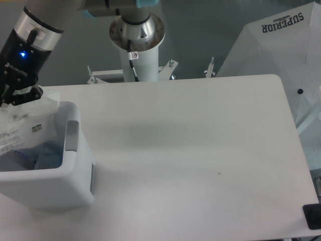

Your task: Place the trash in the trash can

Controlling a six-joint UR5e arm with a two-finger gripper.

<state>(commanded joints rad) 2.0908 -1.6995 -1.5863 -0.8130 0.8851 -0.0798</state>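
The trash can, a boxy pale bin with a darker grey panel, stands at the table's front left. Over it hangs the clear wrinkly plastic bag with white labels, held by my gripper. Something bluish beneath it looks like the bottle, mostly covered. My gripper hangs just above the bin's back left corner. Its black fingers are closed, with the bag's crumpled top just below and right of them.
The white table stretches to the right of the bin. The arm's base column rises behind the table's far edge. A white umbrella marked SUPERIOR leans at the right. A dark object sits at the front right corner.
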